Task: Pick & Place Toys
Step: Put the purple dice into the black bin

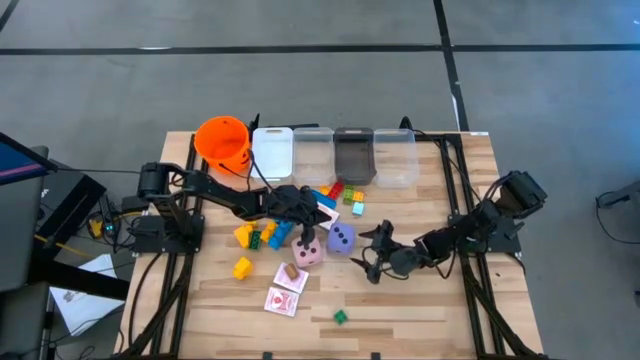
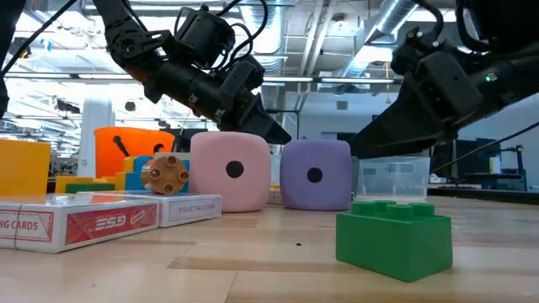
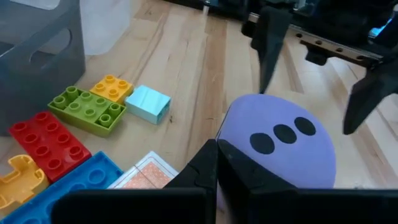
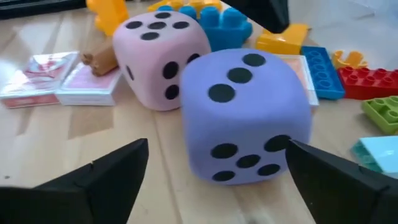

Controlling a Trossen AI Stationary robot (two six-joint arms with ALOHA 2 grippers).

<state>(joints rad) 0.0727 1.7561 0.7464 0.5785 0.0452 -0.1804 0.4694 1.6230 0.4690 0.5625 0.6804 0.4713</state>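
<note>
Soft rounded purple die sits before the wide-open, empty right pincer.

**A robotics lab in an industrial hall**

From where I stand, exposed silver ducts and pipes run under a high open ceiling, with strip lights and glass partitions behind. A wooden worktop on a black metal frame sits on grey concrete floor marked with dark lines, cables trailing beside it.
</note>
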